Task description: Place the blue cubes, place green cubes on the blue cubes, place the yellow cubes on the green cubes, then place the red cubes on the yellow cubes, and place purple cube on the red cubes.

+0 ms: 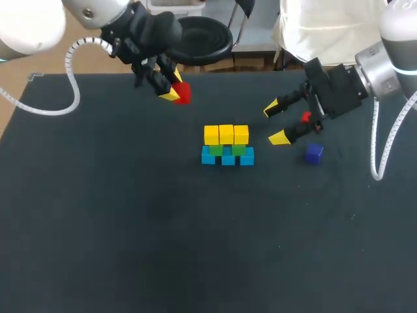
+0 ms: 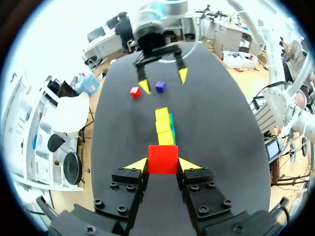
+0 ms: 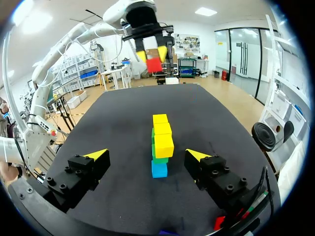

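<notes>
Table (image 1: pixel 130 228): dark mat, with the work a little past its middle. My left arm comes in at the far left corner, my right arm at the far right.

Stack (image 1: pixel 226 145): a single row in three tiers. Three blue cubes (image 1: pixel 227 158) sit on the mat, two green cubes (image 1: pixel 238 149) on them, three yellow cubes (image 1: pixel 226 134) across the top. There is no red up there, so I judge the red tier is the step in hand.

Left gripper (image 1: pixel 171 88): raised, well apart from the stack on its far left side. It is clamped on a red cube (image 2: pixel 163 159), a yellow tip pressed to each of two opposite faces. The cube sits square in the left wrist view.

Right gripper (image 1: pixel 275 123): fingers spread wide with nothing between them, raised and just right of the stack. The second red cube (image 1: pixel 305 117) and the purple cube (image 1: pixel 314 153) lie on the mat beside it.

How I'd run it:
- Carry the held cube in high and descend straight down only once it is over the row.
- Aim over a seam between two yellows, the way the greens appear to straddle the blues.
- The row runs straight ahead of the left gripper, so the fingers open across its narrow side. Keep that heading.
- Touch down softly, open only a little, then lift vertically.
- Risk: any sideways nudge may shift the yellows, which rest on only two greens.
- Hold the right gripper clear of the stack.
</notes>
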`<act>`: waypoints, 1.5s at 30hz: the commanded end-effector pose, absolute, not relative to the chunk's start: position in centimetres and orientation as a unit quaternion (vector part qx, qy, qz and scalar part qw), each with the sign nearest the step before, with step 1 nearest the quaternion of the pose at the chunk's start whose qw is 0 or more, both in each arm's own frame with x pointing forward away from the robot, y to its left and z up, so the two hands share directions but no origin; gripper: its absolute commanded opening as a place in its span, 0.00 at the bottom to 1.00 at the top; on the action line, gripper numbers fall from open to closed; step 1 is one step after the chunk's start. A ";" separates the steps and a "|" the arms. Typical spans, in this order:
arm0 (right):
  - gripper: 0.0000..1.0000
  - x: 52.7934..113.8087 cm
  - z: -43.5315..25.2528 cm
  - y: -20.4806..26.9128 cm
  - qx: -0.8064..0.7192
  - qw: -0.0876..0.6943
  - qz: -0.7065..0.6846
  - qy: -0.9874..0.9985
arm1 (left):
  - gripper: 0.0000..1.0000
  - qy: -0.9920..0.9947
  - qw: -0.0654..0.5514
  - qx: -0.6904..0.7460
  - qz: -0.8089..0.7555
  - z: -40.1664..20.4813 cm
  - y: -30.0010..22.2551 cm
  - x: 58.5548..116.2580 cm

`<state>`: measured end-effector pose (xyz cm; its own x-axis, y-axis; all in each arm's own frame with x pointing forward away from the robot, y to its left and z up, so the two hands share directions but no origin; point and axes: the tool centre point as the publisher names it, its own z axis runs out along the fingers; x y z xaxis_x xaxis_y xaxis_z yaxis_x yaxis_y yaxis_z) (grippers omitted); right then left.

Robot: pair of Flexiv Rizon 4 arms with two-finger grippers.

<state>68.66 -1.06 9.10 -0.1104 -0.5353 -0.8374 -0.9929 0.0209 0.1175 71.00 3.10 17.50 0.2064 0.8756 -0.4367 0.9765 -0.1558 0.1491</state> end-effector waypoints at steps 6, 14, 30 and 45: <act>1.00 68.6 9.1 -1.1 -0.592 0.307 0.372 0.646 | 0.00 0.619 0.225 0.744 -0.113 17.4 3.9 70.1; 1.00 68.6 9.1 -1.1 -0.592 0.307 0.372 0.646 | 0.00 0.619 0.225 0.744 -0.113 17.4 3.9 70.1; 1.00 68.6 9.1 -1.1 -0.592 0.307 0.372 0.646 | 0.00 0.633 0.183 0.747 -0.090 17.6 1.9 68.7; 1.00 68.6 9.1 -1.1 -0.592 0.307 0.372 0.646 | 0.00 0.655 0.094 0.741 -0.110 16.8 -2.0 67.0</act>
<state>68.66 -1.06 9.10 -0.1104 -0.5353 -0.8374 -0.9929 0.0209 0.1175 65.69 -0.84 17.16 0.0888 0.9463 -0.3110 0.9960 -0.0813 0.0371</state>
